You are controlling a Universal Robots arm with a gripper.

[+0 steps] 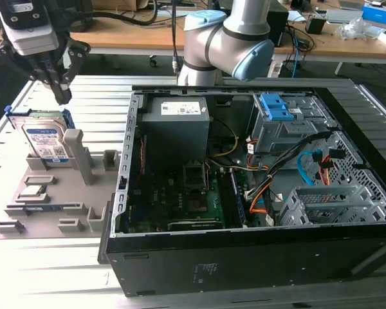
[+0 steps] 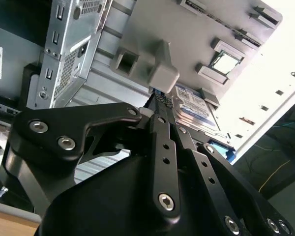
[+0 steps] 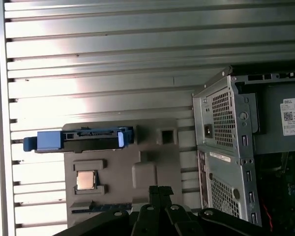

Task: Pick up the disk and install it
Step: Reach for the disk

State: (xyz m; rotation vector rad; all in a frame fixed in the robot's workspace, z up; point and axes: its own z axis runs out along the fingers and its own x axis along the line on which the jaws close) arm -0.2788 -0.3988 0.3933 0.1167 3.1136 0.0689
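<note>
Gripper (image 1: 63, 96) closed (empty), hovering near disk (image 1: 44, 138).

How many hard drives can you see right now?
1. The disk stands in the grey holder at the exterior view's left, near the gripper. The case may hide more.

arm (image 1: 226, 35): elbow raised | gripper (image 1: 63, 96): pointing down, exterior view's left | fingers (image 3: 155, 192): pressed together
</note>
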